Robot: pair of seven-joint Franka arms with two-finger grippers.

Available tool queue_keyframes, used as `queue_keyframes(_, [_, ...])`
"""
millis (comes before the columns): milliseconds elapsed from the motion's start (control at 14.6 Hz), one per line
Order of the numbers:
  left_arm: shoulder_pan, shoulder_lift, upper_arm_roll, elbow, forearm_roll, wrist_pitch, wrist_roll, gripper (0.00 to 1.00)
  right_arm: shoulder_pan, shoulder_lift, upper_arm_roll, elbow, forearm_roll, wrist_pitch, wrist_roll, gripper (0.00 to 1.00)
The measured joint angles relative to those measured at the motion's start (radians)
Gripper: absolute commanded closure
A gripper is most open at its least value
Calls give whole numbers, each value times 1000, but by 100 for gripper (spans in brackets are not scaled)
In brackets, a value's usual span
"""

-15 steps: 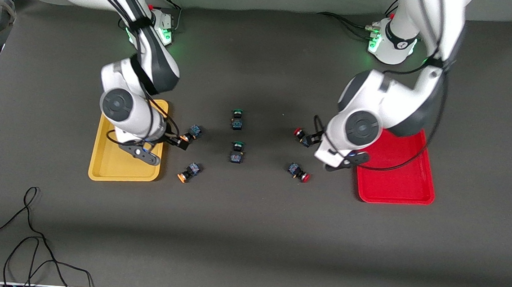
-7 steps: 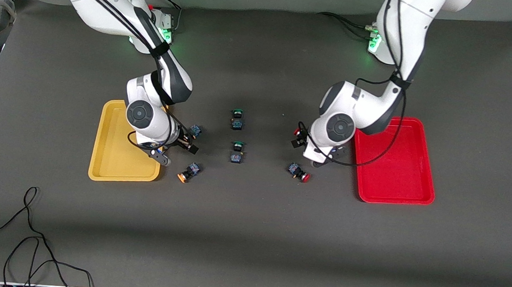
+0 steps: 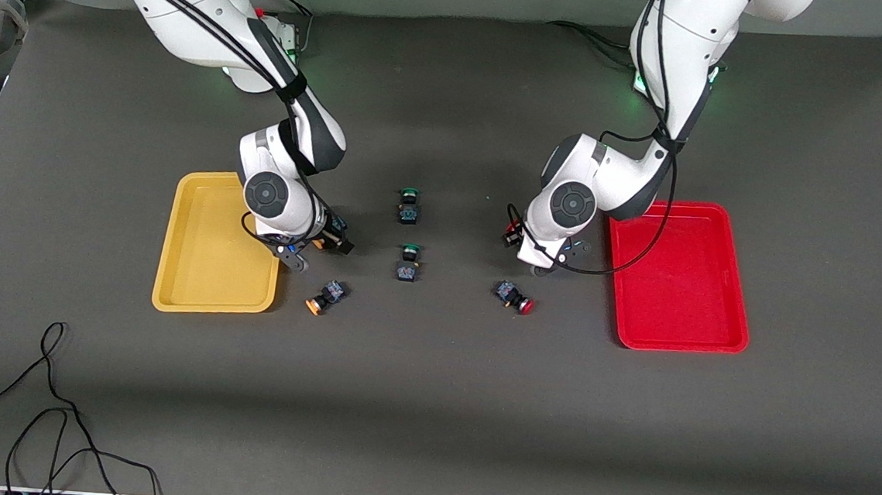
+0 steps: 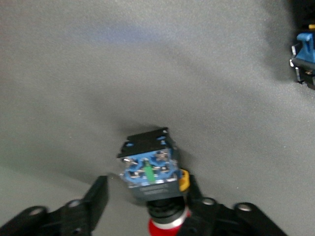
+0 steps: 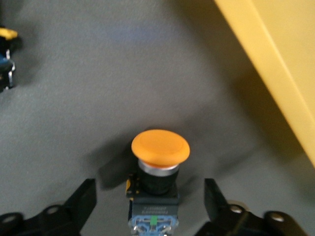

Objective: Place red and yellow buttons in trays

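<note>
Right wrist view is showing the right gripper [image 5: 150,201] with fingers spread either side of an orange-capped button [image 5: 158,162] lying on the mat, not pinching it, just beside the yellow tray [image 3: 207,262]. Over at the other arm, the left gripper [image 4: 147,206] is straddling a red-capped button [image 4: 150,174], fingers spread around its body. A second orange-capped button [image 3: 326,296] and a second red-capped button [image 3: 515,296] are lying nearer the front camera. Toward the left arm's end, the red tray [image 3: 686,296] is sitting empty.
</note>
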Motion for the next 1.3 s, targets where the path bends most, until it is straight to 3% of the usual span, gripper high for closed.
queue_keyframes(68, [0, -2, 0, 1, -3, 0, -1, 100, 0, 0, 4, 0, 0, 0, 0, 77])
queue_keyframes(205, [1, -15, 1, 3, -10, -3, -1, 100, 0, 0, 11, 0, 0, 0, 1, 95])
queue_keyframes(342, [6, -58, 13, 17, -14, -75, -1, 100, 0, -4, 12, 4, 1, 0, 1, 95])
queue_keyframes(479, [50, -161, 38, 60, -1, -262, 7, 100, -2, -30, 11, 11, 1, -24, 1, 95])
queue_keyframes(684, [200, -357, 56, 139, 88, -572, 127, 100, -8, -142, -14, 47, 0, -166, -15, 95])
queue_keyframes(821, [305, -446, 61, 145, 155, -680, 277, 100, -13, -233, -79, 43, 0, -247, -105, 95])
queue_keyframes(1026, [434, -460, 65, 93, 191, -687, 452, 100, -30, -279, -205, -38, 0, -244, -297, 95])
queue_keyframes(1231, [489, -345, 64, 37, 212, -582, 493, 100, -37, -260, -287, -158, 0, -114, -459, 90])
queue_keyframes(1299, [495, -299, 63, 21, 214, -528, 493, 100, -37, -250, -302, -181, 0, -82, -489, 82])
